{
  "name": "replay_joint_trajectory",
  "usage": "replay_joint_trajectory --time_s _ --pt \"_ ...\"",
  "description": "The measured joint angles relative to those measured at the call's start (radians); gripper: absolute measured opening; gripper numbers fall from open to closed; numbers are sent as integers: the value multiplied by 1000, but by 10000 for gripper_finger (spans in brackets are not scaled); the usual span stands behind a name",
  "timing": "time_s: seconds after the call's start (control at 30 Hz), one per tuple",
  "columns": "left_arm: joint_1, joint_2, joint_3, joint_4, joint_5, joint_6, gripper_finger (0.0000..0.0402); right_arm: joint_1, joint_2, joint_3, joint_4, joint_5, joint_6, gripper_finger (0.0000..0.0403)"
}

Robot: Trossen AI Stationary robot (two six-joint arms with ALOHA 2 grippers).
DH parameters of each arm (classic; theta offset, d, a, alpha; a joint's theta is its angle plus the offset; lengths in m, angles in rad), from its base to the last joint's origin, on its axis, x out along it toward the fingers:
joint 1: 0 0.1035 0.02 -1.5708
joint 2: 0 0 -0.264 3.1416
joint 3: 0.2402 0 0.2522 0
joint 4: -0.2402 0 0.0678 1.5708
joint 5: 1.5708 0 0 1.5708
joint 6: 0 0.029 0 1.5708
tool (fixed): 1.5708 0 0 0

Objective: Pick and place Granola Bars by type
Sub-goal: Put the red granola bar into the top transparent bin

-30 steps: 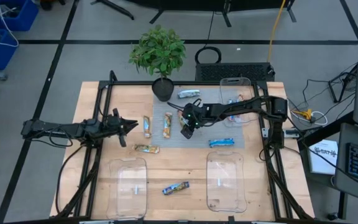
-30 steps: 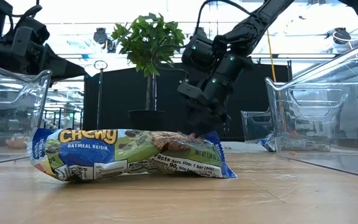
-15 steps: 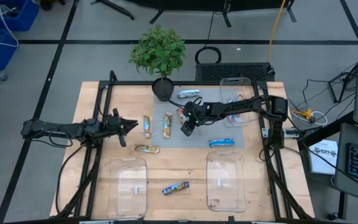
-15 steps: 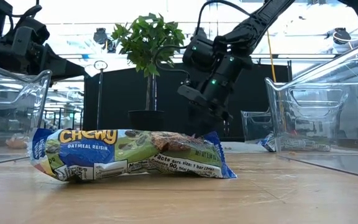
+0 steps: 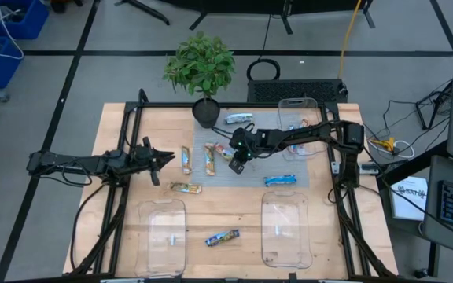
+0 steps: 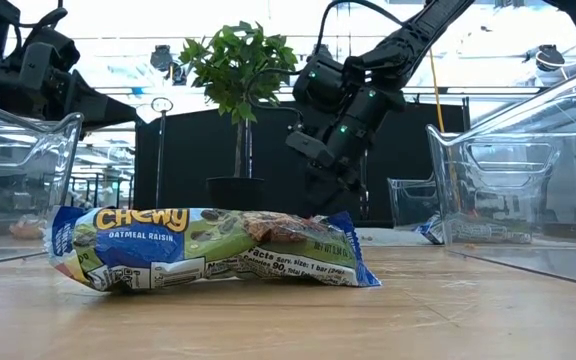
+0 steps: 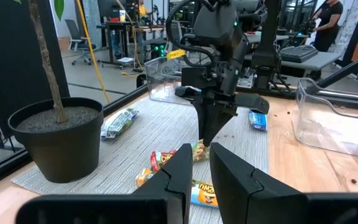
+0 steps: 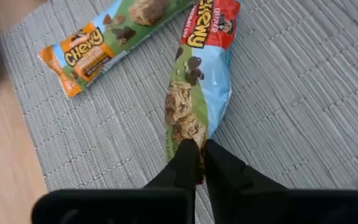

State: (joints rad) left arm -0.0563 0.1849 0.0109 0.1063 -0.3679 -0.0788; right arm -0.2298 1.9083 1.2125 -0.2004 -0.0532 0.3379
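On the grey mat (image 5: 293, 167), a granola bar in a red and light-blue wrapper (image 8: 197, 93) has my right gripper (image 8: 199, 163) shut on its near end; in the high view this gripper (image 5: 238, 163) stands at the mat's middle. An orange-wrapped bar (image 8: 117, 37) lies just beyond it. More bars lie flat on the mat (image 5: 185, 159) (image 5: 211, 157) (image 5: 280, 180) and on the wood (image 5: 185, 188) (image 5: 222, 237). My left gripper (image 5: 167, 158) hovers slightly open at the mat's left edge, holding nothing. My right gripper pinches the red and light-blue bar's end (image 8: 188, 135) between its two fingers. The fingers come from above, pointing down, roughly in line with the bar's length. The rest of the bar stretches away over the mat; whether that end is raised off it, I cannot tell.
A potted plant (image 5: 205, 112) stands at the mat's far left. Two clear trays (image 5: 162, 236) (image 5: 285, 232) sit near the front edge, and another (image 5: 303, 126) with bars in it at the far right. A blue-wrapped bar (image 6: 208, 250) lies between the front trays.
My right gripper has shut its fingers on the end of the red and light-blue bar, staying over the mat's middle.
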Motion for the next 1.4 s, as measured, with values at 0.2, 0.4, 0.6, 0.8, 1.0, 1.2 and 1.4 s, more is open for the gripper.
replay_joint_trajectory --time_s 0.2,0.4,0.6,0.8,1.0,1.2,1.4 --pt "0 0 0 -2 0 -1 63 2 -3 0 25 0 -50 3" --pt "0 0 0 -7 0 -1 63 15 -13 0 40 -1 -85 1" --pt "0 0 0 -7 1 -1 63 16 -64 0 37 -4 -97 0" --pt "0 0 0 -9 1 -1 63 24 -145 -13 19 0 -118 0" --pt "0 0 0 -12 1 -1 63 22 -212 -72 27 5 -105 0" --pt "0 0 0 -7 1 -2 63 22 -254 -138 70 4 -89 0" --pt "0 0 0 -7 1 -3 63 22 -324 -203 106 4 -93 0"
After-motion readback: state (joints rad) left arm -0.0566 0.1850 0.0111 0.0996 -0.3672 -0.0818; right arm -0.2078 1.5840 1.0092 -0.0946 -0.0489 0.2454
